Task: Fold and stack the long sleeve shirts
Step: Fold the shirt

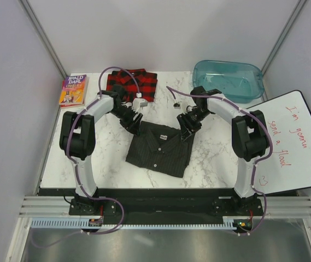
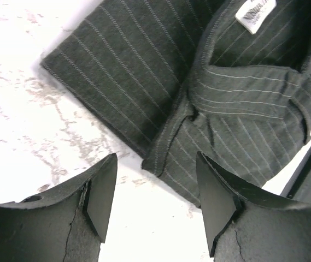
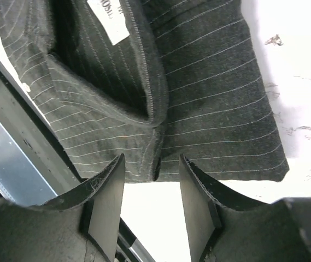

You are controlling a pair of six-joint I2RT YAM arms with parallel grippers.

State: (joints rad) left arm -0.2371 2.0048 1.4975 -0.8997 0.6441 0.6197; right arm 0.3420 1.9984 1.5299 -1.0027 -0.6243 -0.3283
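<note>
The dark charcoal pinstriped shirt [image 1: 159, 148] lies folded in the middle of the table, collar toward the back. The red-and-black plaid shirt [image 1: 133, 84] lies folded at the back. My left gripper [image 1: 135, 124] is open and empty just off the charcoal shirt's back left corner; the left wrist view shows the collar and folded edge [image 2: 199, 93] beyond its tips [image 2: 156, 161]. My right gripper [image 1: 187, 127] is open and empty at the back right corner; the right wrist view shows the collar with its label [image 3: 160, 76] past its tips [image 3: 151, 159].
A colourful paperback book [image 1: 74, 90] lies at the back left. A clear blue plastic bin [image 1: 227, 79] stands at the back right. A whiteboard with red writing [image 1: 294, 143] leans off the table's right edge. Grey walls close in both sides.
</note>
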